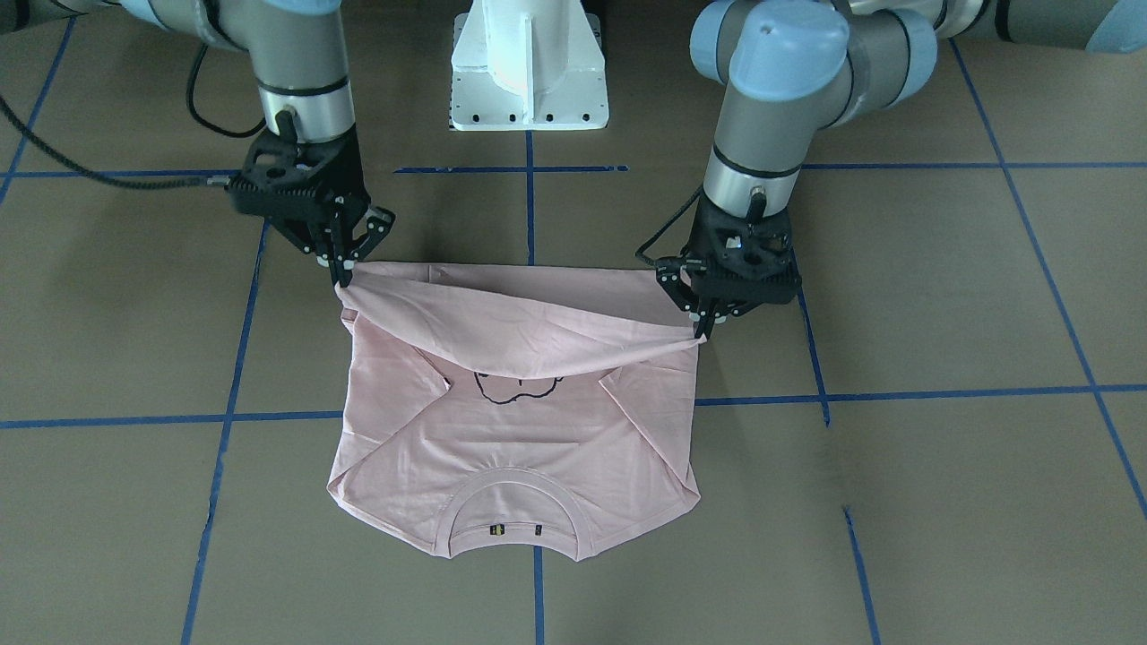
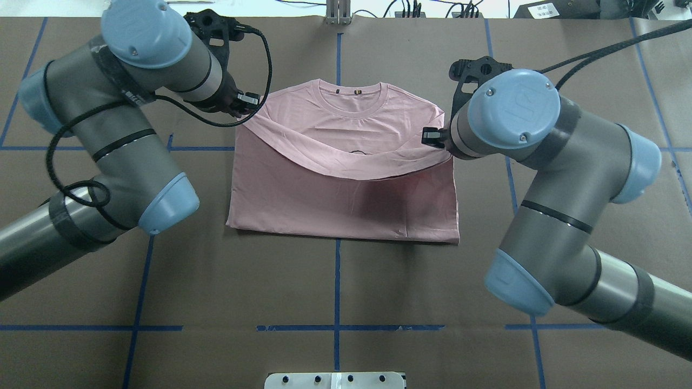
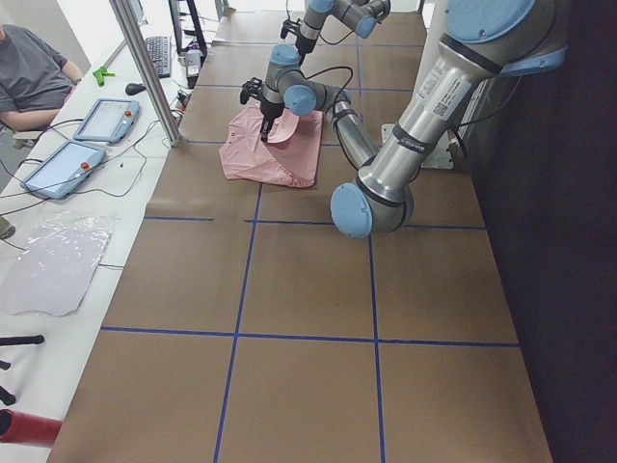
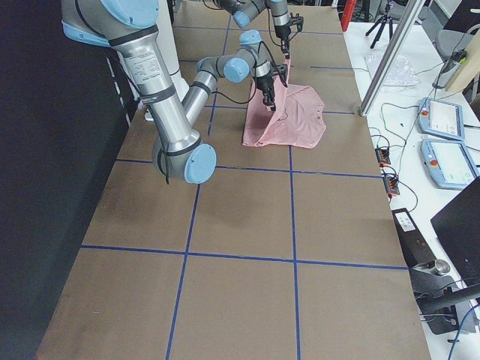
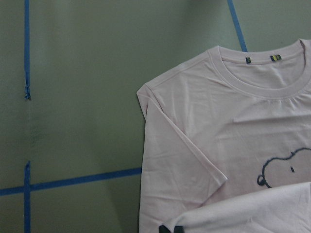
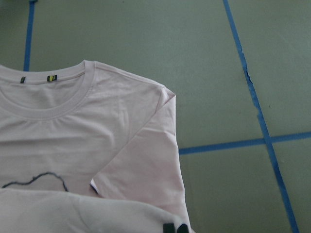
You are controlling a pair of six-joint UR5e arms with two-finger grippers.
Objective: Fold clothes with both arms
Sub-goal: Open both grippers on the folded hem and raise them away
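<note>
T-shirt (image 1: 511,439): pale pink, sleeves folded inward, hem held up above its chest.
Left gripper (image 1: 702,330): fingers clamped on one hem corner.
Right gripper (image 1: 343,273): fingers clamped on the other corner.

The near right arm (image 4: 169,105) reached along the brown table (image 4: 240,225), with the right gripper (image 4: 269,100) at a raised edge of the pink shirt (image 4: 294,120). The far left gripper (image 4: 287,48) hung at the shirt's far corner. Two tablets (image 4: 442,118) lay on a white bench (image 4: 450,217) beside the table.
</note>
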